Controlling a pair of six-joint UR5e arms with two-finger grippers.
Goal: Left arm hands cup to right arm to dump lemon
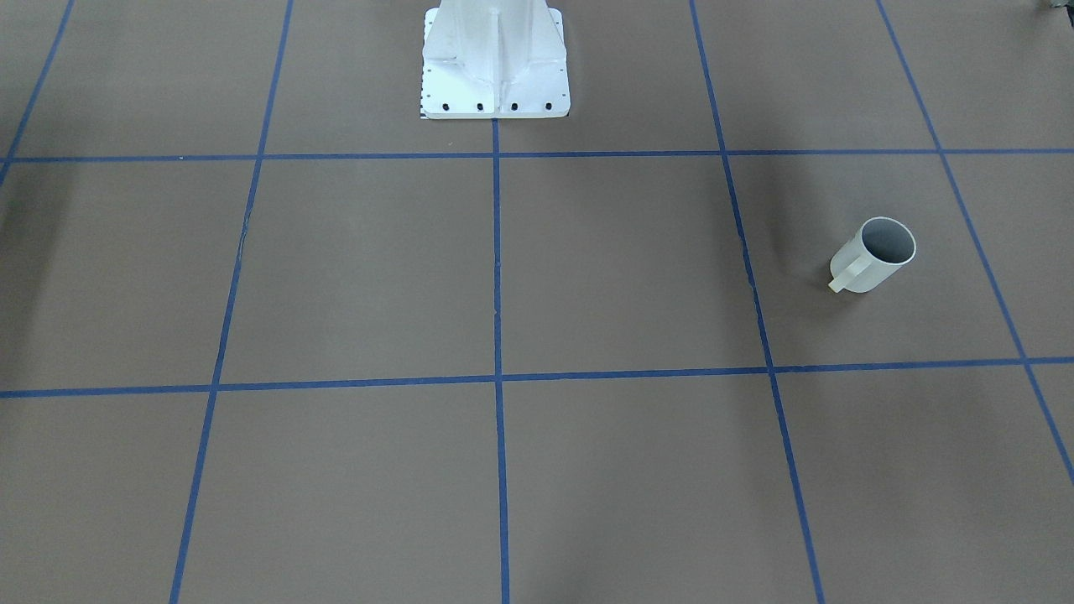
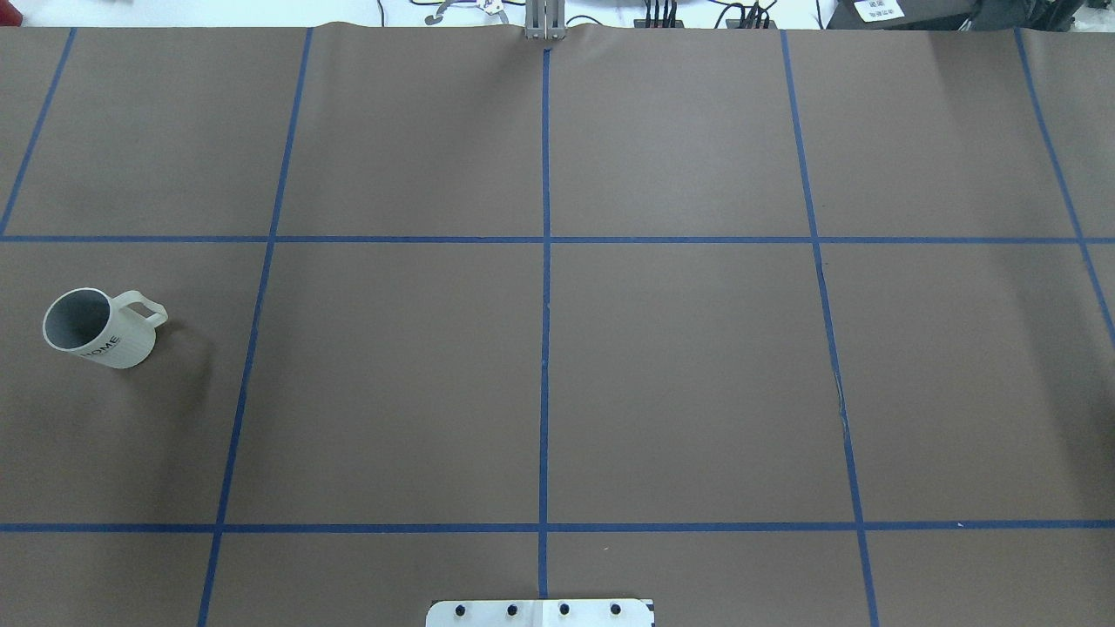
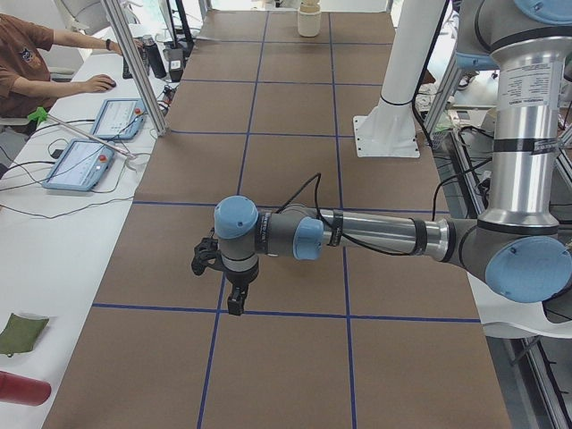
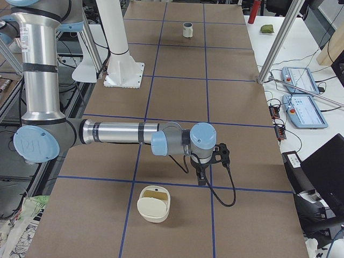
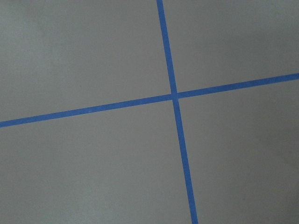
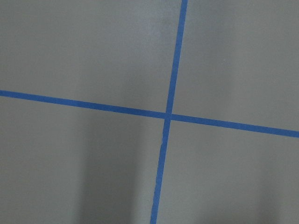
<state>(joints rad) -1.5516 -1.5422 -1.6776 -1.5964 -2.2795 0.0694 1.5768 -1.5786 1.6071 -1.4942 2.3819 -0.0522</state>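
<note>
At the table's (image 2: 679, 374) left end, the step we judge in hand is the left arm's reach for the cup (image 2: 98, 328); nothing touches it yet. To do it well, we bring the left gripper (image 3: 234, 307) over the cup, drop straight down and pinch one wall at the rim, on the side away from the handle. That leaves the handle and the far wall free for the right gripper (image 4: 202, 181) at handover. We keep the cup upright through the lift, or the lemon spills early. We squeeze lightly, since the wall looks hard and smooth and may slip.

Both grippers show only in the side views, so we cannot tell whether either is apart or together.

We see the cup upright on the table, handle turned toward the centre and the operators' side. We see no lemon; what shows of the inside is plain grey. The left wrist view shows only a tape cross (image 5: 174, 96) and no cup, so we judge the left gripper is not lined up over it. The exterior left view shows no cup near that gripper; the arm may hide it. The right gripper is well apart from the cup, toward the table's other end.
</note>
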